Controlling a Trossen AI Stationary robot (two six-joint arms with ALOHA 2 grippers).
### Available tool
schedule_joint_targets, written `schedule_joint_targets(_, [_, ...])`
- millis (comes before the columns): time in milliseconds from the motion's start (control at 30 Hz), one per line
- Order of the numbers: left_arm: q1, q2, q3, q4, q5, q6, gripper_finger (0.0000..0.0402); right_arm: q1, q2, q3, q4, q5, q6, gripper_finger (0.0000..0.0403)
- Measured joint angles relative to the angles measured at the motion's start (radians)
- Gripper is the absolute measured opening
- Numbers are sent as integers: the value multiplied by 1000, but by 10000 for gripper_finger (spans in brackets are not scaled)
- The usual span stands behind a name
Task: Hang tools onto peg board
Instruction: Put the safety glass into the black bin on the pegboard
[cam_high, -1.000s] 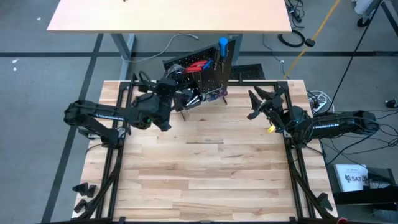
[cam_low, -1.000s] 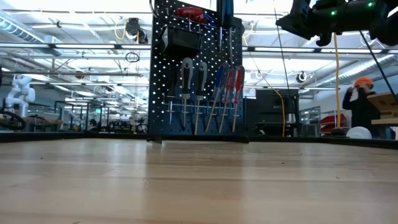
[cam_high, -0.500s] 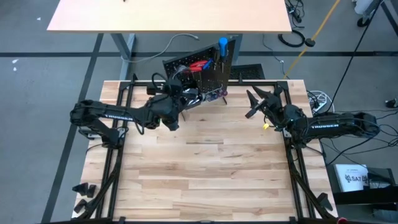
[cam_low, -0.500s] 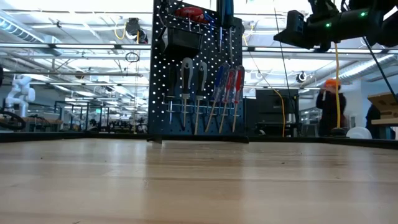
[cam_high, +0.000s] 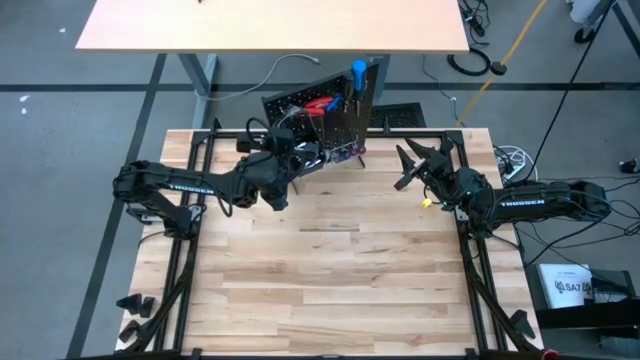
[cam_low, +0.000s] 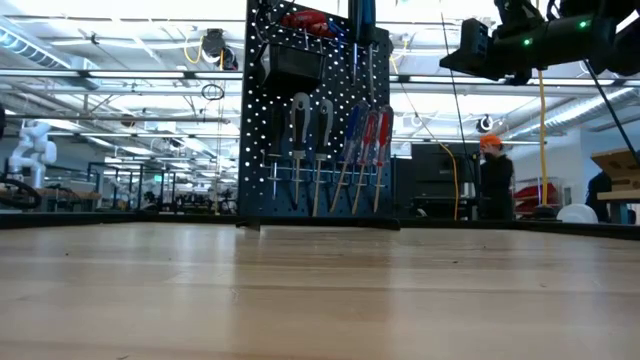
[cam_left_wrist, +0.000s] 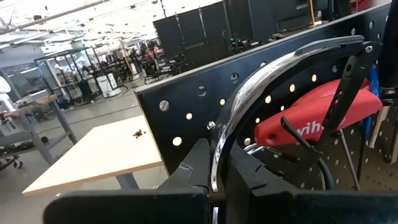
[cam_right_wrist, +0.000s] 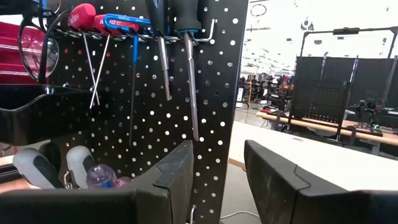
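Note:
The black peg board (cam_high: 335, 118) stands upright at the table's far edge, and several screwdrivers (cam_low: 340, 140) hang on its front. Red-handled hex keys and a blue handle (cam_high: 358, 72) sit near its top. My left gripper (cam_high: 288, 152) is at the board's upper left edge, shut on a curved silvery piece (cam_left_wrist: 273, 74) that arcs up past the hex keys. My right gripper (cam_high: 412, 166) hovers open to the right of the board (cam_right_wrist: 155, 118) and touches nothing. The low view shows only the right arm (cam_low: 520, 40), up high. My left gripper pinches the curved silvery piece by its lower end (cam_left_wrist: 215, 168) between the two fingers. The piece rises from the fingers and bends over toward the peg board's top (cam_left_wrist: 348, 43), lifted clear of the table. Whether its far end touches the board, I cannot tell.
A tan desk (cam_high: 270, 25) stands beyond the table's far edge. Black frame rails (cam_high: 190, 230) run along both table sides. The wooden top (cam_high: 330, 270) is bare in its near half. A person in an orange helmet (cam_low: 490, 170) walks in the room behind.
My left gripper has sunk slightly by the peg board, holding the silvery piece at its upper left edge, and has then kept still. My right gripper has shifted slightly toward the table's left. The person behind has walked leftward.

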Motion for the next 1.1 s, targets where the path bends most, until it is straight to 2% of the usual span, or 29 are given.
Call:
schedule_joint_targets(400, [-46, 0, 1, 6, 0, 35, 16, 0, 0, 0, -1, 0, 0, 134])
schedule_joint_targets(567, [-73, -2, 49, 14, -1, 109, 16, 0, 0, 1, -14, 0, 9, 134])
schedule_joint_targets(900, [-194, -2, 133, 10, -1, 134, 16, 0, -30, 1, -192, -8, 63, 134])
schedule_joint_targets(1000, [-221, -2, 134, 11, -1, 133, 16, -36, -48, 50, -280, -134, 35, 134])
schedule_joint_targets(1100, [-232, -2, 134, 10, 0, 128, 16, -139, -44, 171, -487, -275, 60, 129])
